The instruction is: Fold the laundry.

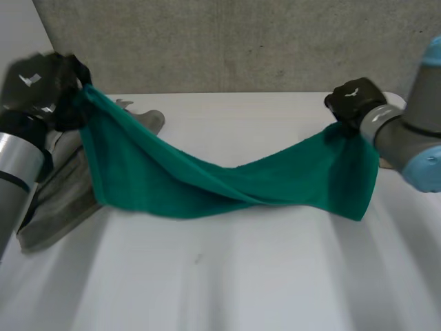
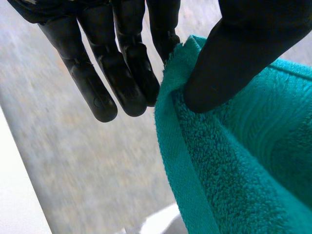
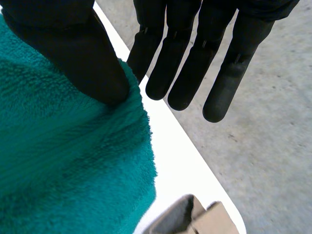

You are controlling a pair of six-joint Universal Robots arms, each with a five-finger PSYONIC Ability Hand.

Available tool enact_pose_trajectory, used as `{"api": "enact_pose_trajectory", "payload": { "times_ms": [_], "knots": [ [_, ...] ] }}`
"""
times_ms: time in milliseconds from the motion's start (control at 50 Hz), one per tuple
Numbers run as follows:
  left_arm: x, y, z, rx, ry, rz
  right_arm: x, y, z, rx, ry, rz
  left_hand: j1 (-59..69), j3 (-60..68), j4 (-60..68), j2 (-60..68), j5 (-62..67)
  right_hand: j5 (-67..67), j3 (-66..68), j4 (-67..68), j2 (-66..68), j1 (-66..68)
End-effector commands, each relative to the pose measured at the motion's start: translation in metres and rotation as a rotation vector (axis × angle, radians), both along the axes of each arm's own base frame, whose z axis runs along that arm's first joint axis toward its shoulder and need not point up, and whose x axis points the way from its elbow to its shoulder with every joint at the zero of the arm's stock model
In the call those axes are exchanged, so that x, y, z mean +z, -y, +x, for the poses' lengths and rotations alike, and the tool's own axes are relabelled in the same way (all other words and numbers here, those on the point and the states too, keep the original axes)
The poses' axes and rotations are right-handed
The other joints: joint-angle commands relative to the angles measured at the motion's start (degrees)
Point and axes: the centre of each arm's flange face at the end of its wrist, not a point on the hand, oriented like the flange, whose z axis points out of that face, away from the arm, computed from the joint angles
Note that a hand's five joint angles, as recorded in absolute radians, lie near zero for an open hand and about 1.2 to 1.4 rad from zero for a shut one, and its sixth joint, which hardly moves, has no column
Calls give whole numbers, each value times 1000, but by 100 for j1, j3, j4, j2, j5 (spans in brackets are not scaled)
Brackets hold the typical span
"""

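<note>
A green towel [image 1: 227, 181] hangs stretched between my two hands above the white table [image 1: 227, 276], sagging in the middle. My left hand [image 1: 43, 88] holds one top corner at the far left. In the left wrist view the thumb [image 2: 234, 53] pinches the green towel [image 2: 243, 161] against a finger. My right hand [image 1: 353, 100] holds the other top corner at the far right. There the thumb [image 3: 83, 53] presses the towel's corner [image 3: 63, 161] against the fingers [image 3: 185, 63].
A grey cloth [image 1: 65, 186] lies crumpled on the table at the left, partly behind the towel. A beige cloth [image 3: 195, 217] lies on the table below the right hand. A grey wall [image 1: 234, 41] stands behind the table's far edge.
</note>
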Motion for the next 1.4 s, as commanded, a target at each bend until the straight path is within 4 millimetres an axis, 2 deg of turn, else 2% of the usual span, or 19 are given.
{"api": "enact_pose_trajectory", "payload": {
  "times_ms": [20, 40, 60, 100, 180, 200, 220, 300, 340, 400, 500, 580, 660, 820, 900, 1080, 1300, 1340, 1400],
  "knots": [
    [-36, 24, -11, 15, 119, 66, -65, 45, 27, 30, 10, -115, 1418, 1132, 1105, 1137, 1260, 1329, 1166, 1130, 1242, 1529],
    [-36, 27, -12, 21, 126, 64, -70, 50, 30, 32, 10, -145, 1418, 1132, 1105, 1137, 1260, 1329, 1166, 1130, 1242, 1529],
    [-37, 31, -13, 33, 134, 63, -81, 58, 33, 26, 8, -205, 1418, 1132, 1105, 1137, 1260, -855, -1018, -1054, -942, -654],
    [-36, 34, -15, 44, 136, 59, -86, 65, 35, 11, 3, -268, 1418, 1132, 1105, 1137, 1260, -5671, -5834, -5870, -5758, -5471],
    [-29, 32, -22, 45, 123, 43, -65, 71, 34, -41, 2, -396, 1418, 1132, 1105, 1137, 1260, -5671, -5834, -5870, -5758, -5471],
    [-28, 31, -25, 39, 126, 38, -47, 67, 27, -68, 18, -403, 1418, 1132, 1105, 1137, 1260, -5671, -5834, -5870, -5758, -5471],
    [-28, 30, -27, 37, 127, 36, -39, 64, 24, -76, 31, -396, 1418, 1132, 1105, 1137, 1260, -5671, -5834, -5870, -5758, -5471],
    [-21, 25, -32, 18, 123, 18, -1, 40, 7, -81, 130, -326, 1418, 1132, 1105, 1137, 1260, -5671, -5834, -5870, -5758, -5471],
    [-14, 22, -35, 6, 115, -1, 9, 23, -4, -62, 170, -256, 1418, 1132, 1105, 1137, 1260, -5671, -5834, -5870, -5758, -5471],
    [-7, 19, -36, 1, 109, -15, 11, 4, -13, -37, 166, -171, 1418, 1132, 1105, 1137, 1260, -5671, -5834, -5870, -5758, -5471],
    [5, 15, -37, -6, 103, -45, -9, -30, -42, -75, 104, 96, 1418, 1132, 1105, 1137, 1260, -5392, -5555, -5591, -5479, -5191],
    [8, 14, -37, -6, 102, -53, -30, -46, -62, -117, 85, 278, 1418, 1132, 1105, 1137, 1260, -4563, -4727, -4762, -4651, -4363],
    [6, 15, -35, -1, 104, -48, -52, -52, -70, -91, 118, 351, 1418, 1132, 1105, 1137, 1260, -4124, -4287, -4323, -4211, -3924],
    [2, 16, -34, 0, 102, -35, -94, -46, -70, -40, 188, 363, 1418, 1132, 1105, 1137, 1260, -3670, -3833, -3869, -3757, -3470],
    [1, 16, -34, 1, 101, -33, -105, -38, -68, -36, 195, 336, 1418, 1132, 1105, 1137, 1260, -3301, -3464, -3500, -3388, -3101],
    [1, 16, -31, 8, 100, -31, -107, -24, -62, -11, 202, 260, 1418, 1132, 1105, 1137, 1260, -2526, -2689, -2725, -2613, -2325],
    [-5, 19, -25, 29, 103, -13, -118, -17, -54, 8, 189, 253, 1418, 1132, 1105, 1137, 1260, -2492, -2655, -2691, -2579, -2291],
    [-6, 19, -24, 27, 106, -11, -119, -14, -53, 10, 185, 245, 1418, 1132, 1105, 1137, 1260, -2207, -2370, -2406, -2294, -2007],
    [-6, 18, -24, 26, 106, -9, -116, -8, -54, 2, 192, 220, 1418, 1132, 1105, 1137, 1260, 462, 299, 263, 375, 662]
  ]
}}
